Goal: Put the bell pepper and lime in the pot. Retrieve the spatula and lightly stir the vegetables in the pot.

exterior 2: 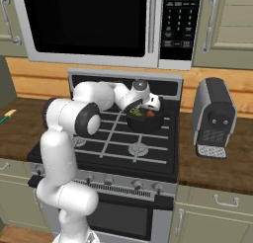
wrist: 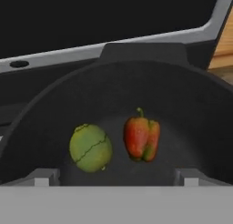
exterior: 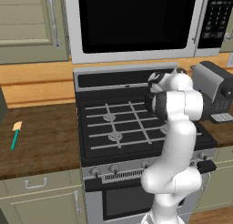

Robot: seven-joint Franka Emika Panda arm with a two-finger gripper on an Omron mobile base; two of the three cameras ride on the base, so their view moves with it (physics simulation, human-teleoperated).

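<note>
Pale green cabinets [exterior: 27, 25] flank a steel microwave [exterior 2: 99, 24] over a black stove [exterior: 118, 123] — dark wood counters [exterior: 41, 141] either side.

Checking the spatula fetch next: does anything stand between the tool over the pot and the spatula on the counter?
Nothing visible does. The spatula lies alone on the wooden counter left of the stove. The open tool is above the pot, which holds lime and pepper.

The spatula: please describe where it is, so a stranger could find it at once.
Start at the stove under the microwave. On the dark wooden counter to its left lies the spatula, apart from everything else. Its teal handle and pale cream blade mark it.
</note>
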